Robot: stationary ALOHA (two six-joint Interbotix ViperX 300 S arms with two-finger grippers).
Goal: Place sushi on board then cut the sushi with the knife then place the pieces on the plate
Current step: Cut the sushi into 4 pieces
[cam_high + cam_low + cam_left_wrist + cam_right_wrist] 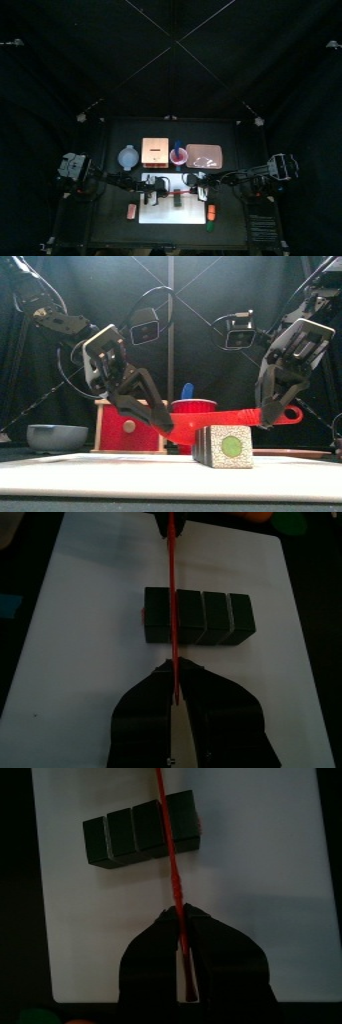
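**Four camera stations around one white cutting board (181,228).**
The top view hangs high and far off. It looks down and slightly toward the back curtain, so the table (123,130) fills only the lower half. The front view sits at table height on the front edge. It looks level across the board, with the sushi roll (225,446) near and large. Each wrist view looks steeply down onto the board from close range, past its own left gripper (175,667) or right gripper (178,916). Both wrist views show the roll and the red knife (173,592) above it, seen from opposite ends. All four views share the board and roll.
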